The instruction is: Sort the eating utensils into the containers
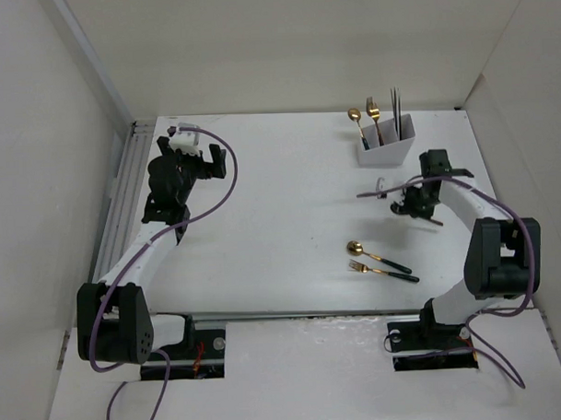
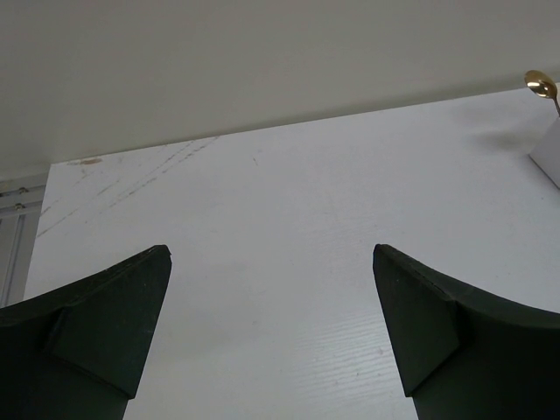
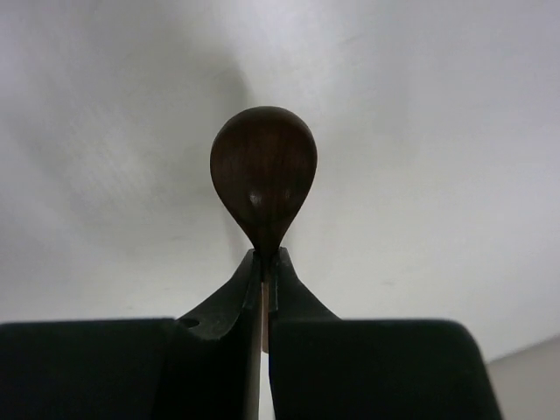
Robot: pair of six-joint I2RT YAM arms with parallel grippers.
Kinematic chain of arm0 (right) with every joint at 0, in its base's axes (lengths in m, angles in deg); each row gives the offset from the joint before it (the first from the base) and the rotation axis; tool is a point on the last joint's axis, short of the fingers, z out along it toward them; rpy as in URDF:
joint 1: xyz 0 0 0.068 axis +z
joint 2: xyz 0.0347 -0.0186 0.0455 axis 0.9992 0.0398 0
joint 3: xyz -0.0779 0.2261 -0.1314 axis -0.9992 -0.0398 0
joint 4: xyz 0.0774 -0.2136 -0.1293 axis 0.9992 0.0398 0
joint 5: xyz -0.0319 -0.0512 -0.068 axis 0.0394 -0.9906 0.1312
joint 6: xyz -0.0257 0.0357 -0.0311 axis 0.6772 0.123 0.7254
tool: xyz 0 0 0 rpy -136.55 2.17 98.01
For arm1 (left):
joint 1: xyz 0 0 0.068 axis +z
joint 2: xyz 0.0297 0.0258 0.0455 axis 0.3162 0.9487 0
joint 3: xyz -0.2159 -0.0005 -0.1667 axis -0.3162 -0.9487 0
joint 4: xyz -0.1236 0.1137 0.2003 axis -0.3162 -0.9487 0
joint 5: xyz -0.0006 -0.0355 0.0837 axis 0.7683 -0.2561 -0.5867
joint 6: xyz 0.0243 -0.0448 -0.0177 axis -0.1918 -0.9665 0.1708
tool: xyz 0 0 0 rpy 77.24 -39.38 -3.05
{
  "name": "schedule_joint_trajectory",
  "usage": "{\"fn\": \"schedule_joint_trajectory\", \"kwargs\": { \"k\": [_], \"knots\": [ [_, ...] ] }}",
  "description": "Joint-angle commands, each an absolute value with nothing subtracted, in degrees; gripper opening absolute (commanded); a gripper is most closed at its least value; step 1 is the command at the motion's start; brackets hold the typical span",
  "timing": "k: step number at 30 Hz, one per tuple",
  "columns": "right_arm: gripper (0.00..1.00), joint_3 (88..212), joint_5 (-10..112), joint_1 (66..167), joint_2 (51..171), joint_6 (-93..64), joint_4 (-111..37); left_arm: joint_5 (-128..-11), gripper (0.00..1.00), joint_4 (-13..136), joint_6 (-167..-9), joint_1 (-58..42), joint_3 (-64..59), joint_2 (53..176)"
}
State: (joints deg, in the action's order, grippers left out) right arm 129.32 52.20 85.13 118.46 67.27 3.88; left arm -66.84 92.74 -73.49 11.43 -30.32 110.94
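Observation:
The white three-compartment holder (image 1: 385, 152) stands at the back right, with a gold spoon (image 1: 355, 116), a gold fork (image 1: 372, 106) and dark chopsticks (image 1: 395, 101) upright in it. My right gripper (image 1: 407, 205) is just in front of it, shut on the neck of a brown spoon (image 3: 262, 171) whose bowl sticks out past the fingertips (image 3: 249, 271). A gold spoon (image 1: 374, 255) and a gold fork (image 1: 384, 270) with dark green handles lie on the table nearer the front. My left gripper (image 2: 271, 262) is open and empty at the back left (image 1: 194, 162).
White walls close in the table at the back and sides. A metal rail (image 1: 123, 192) runs along the left edge. The left wrist view shows bare white table, the holder's corner (image 2: 547, 150) and the gold spoon bowl (image 2: 541, 83) at far right.

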Motion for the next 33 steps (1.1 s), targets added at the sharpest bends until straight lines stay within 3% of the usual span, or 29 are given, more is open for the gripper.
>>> {"fn": "schedule_joint_trajectory", "kwargs": {
  "k": [1,5,7,10,15,23,33],
  "knots": [
    [0.0,141.9,64.7,86.0,116.4,61.8,2.2,-66.0,1.0,94.4,-73.6,11.8,-27.9,110.1],
    [0.0,151.3,75.9,90.1,116.4,49.3,-6.1,-66.0,1.0,93.9,-73.6,11.8,-27.9,110.1],
    [0.0,152.0,80.4,92.5,116.4,35.7,-20.7,-66.0,1.0,92.7,-73.6,11.8,-26.7,110.6],
    [0.0,150.4,81.1,93.3,119.0,14.6,-45.6,-66.6,1.0,90.8,-73.6,11.8,-25.1,111.9],
    [0.0,150.9,75.2,95.7,126.9,1.1,-67.3,-67.1,1.0,88.8,-73.6,11.8,-23.1,113.7],
    [0.0,154.4,65.5,95.2,136.0,-0.8,-69.1,-68.8,1.0,88.2,-74.1,11.8,-21.9,116.9],
    [0.0,153.9,60.3,94.7,135.5,-0.8,-69.1,-68.8,1.0,87.7,-74.6,11.8,-21.4,117.5]
  ]
}}
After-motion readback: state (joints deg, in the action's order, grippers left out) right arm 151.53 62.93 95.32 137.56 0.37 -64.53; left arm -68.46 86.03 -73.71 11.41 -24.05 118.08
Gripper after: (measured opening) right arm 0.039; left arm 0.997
